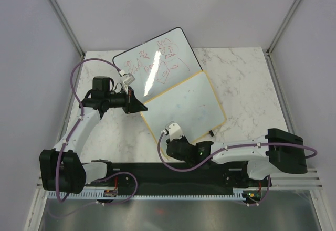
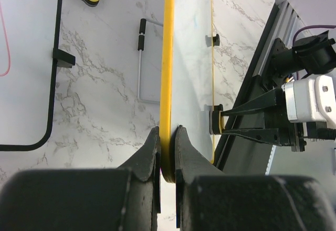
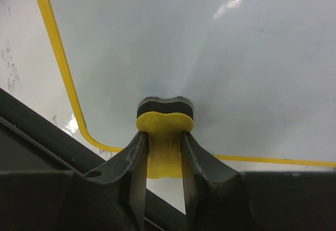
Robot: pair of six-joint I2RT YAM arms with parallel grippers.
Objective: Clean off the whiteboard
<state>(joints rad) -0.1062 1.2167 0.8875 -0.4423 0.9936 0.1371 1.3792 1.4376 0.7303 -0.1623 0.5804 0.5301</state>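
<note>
Top camera's high above and behind me, looking down, the whiteboard [image 1: 184,105] small at centre. My left wrist camera's right up against the whiteboard's corner, sighting along its edge. Right wrist camera's close over its face, near the rim. All three share that board.

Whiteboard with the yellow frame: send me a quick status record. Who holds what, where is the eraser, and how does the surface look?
board: whiteboard, yellow frame, on the marble table
left claw: shut on the whiteboard's yellow edge
right claw: shut on a yellow eraser
eraser contact: dark felt face against the whiteboard, close to a rounded corner
surface: no bold writing visible, faint traces at most
nearby: bigger black-framed board with red scribbles
</note>
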